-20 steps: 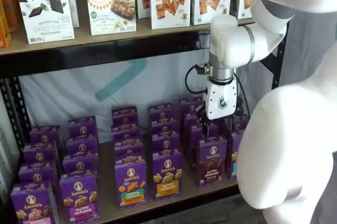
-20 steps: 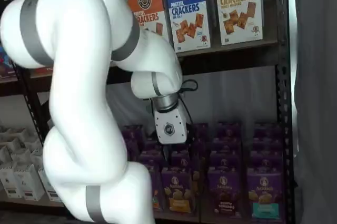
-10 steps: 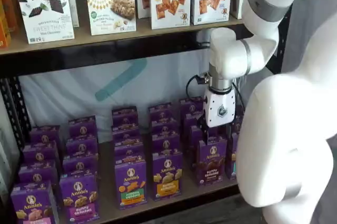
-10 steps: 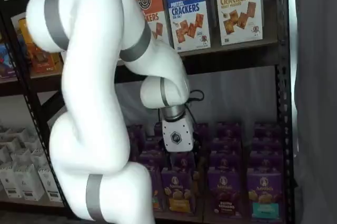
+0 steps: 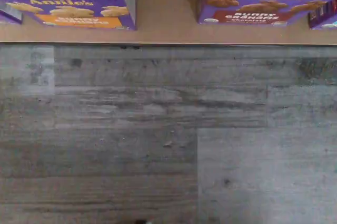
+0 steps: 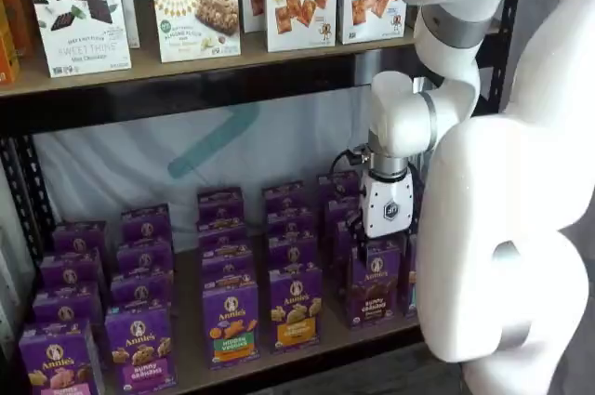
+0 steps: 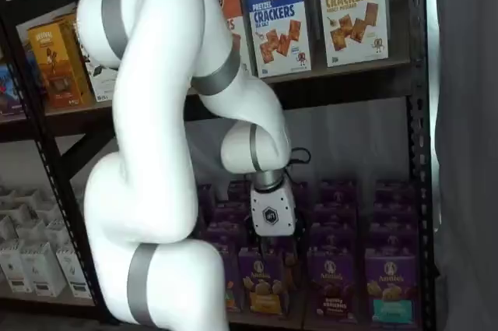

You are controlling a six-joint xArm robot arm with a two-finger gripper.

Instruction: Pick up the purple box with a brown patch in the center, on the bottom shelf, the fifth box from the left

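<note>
One gripper [image 6: 383, 239], spread wide, empty | just above purple box [image 6: 374, 284] | bottom shelf [image 6: 307, 344]

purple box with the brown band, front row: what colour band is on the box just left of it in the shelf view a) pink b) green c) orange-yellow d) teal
c: in a shelf view the box just left of the purple box carries an orange-yellow band.

The robot arm [image 7: 156, 152] is big, round and white with grey bands. A black cable [image 6: 346, 155] loops by its wrist.
</note>
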